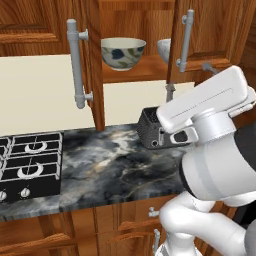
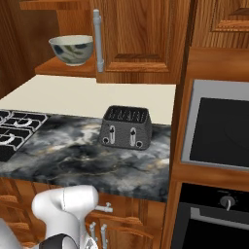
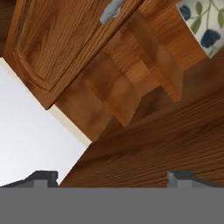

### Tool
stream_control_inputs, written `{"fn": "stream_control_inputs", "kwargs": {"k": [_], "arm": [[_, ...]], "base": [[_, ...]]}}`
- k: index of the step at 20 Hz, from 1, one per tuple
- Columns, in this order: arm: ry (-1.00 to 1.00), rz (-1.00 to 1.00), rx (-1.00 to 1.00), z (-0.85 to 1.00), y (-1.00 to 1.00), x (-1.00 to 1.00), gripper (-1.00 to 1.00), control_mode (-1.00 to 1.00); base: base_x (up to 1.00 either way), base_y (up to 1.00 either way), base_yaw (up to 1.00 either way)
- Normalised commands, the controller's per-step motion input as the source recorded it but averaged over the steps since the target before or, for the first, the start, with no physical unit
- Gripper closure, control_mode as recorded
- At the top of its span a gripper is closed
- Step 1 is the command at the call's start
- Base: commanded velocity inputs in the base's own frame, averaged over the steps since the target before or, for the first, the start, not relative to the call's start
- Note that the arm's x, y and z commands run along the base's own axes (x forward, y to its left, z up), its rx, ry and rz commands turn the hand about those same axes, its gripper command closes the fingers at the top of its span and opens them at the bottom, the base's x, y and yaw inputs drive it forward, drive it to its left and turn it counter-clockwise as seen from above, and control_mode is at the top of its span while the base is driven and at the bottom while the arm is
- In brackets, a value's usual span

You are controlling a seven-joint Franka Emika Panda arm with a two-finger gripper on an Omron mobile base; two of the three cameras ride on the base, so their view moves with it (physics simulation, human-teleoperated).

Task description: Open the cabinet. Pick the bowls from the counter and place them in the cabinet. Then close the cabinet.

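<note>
- The cabinet (image 1: 135,30) stands open, both doors swung out, their silver bar handles (image 1: 76,62) upright.
- The leaf-patterned bowl (image 1: 123,53) sits on its shelf; a whitish bowl (image 1: 164,49), probably the speckled one, sits beside it, half hidden by the right door.
- The gripper (image 3: 113,177) is empty, fingers wide apart, facing the cabinet's wood.
- A dark toaster (image 2: 125,127) stands on the marble counter (image 1: 110,165), right of the gas hob (image 1: 30,162).

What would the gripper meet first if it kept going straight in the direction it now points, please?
Most likely wood of the open cabinet, which lies straight ahead between the open gripper tips; the patterned bowl sits off to one side. Depth is unclear.
</note>
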Motion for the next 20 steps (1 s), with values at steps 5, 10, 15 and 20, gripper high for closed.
{"fn": "stream_control_inputs", "kwargs": {"k": [5, 10, 15, 20], "arm": [[0.38, 0.01, 0.35, 0.17, 0.27, -0.61, -1.0, -1.0], [0.37, 0.01, 0.39, 0.21, 0.16, -0.53, -1.0, -1.0], [0.3, 0.02, 0.34, 0.12, 0.17, -0.45, -1.0, -1.0], [0.31, 0.01, 0.29, 0.05, 0.28, -0.5, -1.0, -1.0]], "base": [[0.0, 0.0, 0.0], [0.0, 0.0, 0.0], [0.0, 0.0, 0.0], [0.0, 0.0, 0.0]]}}
